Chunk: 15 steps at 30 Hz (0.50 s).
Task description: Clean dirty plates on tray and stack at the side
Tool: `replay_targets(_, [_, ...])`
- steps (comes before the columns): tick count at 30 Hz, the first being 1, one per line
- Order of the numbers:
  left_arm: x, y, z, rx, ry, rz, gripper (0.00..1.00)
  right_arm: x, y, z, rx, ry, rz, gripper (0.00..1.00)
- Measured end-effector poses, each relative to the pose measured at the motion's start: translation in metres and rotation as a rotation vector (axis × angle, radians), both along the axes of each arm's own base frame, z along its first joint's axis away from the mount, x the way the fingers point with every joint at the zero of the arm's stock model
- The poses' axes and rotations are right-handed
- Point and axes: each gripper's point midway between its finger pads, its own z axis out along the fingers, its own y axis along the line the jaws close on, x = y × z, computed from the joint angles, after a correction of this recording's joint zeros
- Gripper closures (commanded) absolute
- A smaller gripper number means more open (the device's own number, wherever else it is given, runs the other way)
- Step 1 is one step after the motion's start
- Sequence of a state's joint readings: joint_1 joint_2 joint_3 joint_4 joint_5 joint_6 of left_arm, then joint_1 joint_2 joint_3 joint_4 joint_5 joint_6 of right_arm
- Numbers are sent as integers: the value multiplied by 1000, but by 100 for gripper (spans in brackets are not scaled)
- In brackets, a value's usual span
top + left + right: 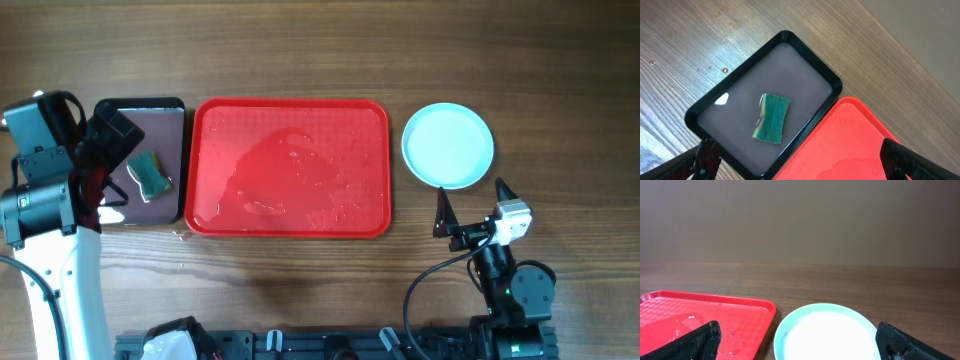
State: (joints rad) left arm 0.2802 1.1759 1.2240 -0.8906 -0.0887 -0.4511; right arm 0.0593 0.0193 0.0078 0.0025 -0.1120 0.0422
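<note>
1. Both my tools are fully released, with nothing in either one. My left tool [799,150] hangs above the left edge of the black tray [790,37]. My right tool [470,207] sits low on the near side of the worktop [300,60], pointed at the plates, jaws spread wide.

2. The plates [448,145] are off the red tray [290,225], on bare wood just beside its right end and not touching it. That's the "stack at the side" spot, so the position makes sense.

3. Fair warning: from straight above it reads as one round shape, pale turquoise rim with a whitish middle. The right wrist view only catches the top rim, so I can't tell how many are piled there. I don't see any red smears on the face that shows.

4. The red tray has nothing on it except a film of water and some droplets, mostly across the middle. My guess is that's wash water, which fits plates being cleaned right on it.

5. The green sponge [150,173] lies flat in the black tray, in what looks like murky brownish water, away from the rim. Parking it there probably keeps the drips off the wood.

6. My read is that the job looks done or very nearly done. Having both tools open and clear of the pile seems sensible, since a nudge from my right one could slide the plates.
</note>
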Motion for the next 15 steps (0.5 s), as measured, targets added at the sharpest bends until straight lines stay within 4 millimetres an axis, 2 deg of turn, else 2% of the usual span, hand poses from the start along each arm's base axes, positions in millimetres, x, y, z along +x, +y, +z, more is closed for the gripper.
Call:
replay_targets(11, [0,0,0,0,-1,0,0,0,0,0,-3,-1,0,0])
replay_targets(15, [-6,-5,9,11,-25,-11,0,0,0,0,-3,-1,0,0])
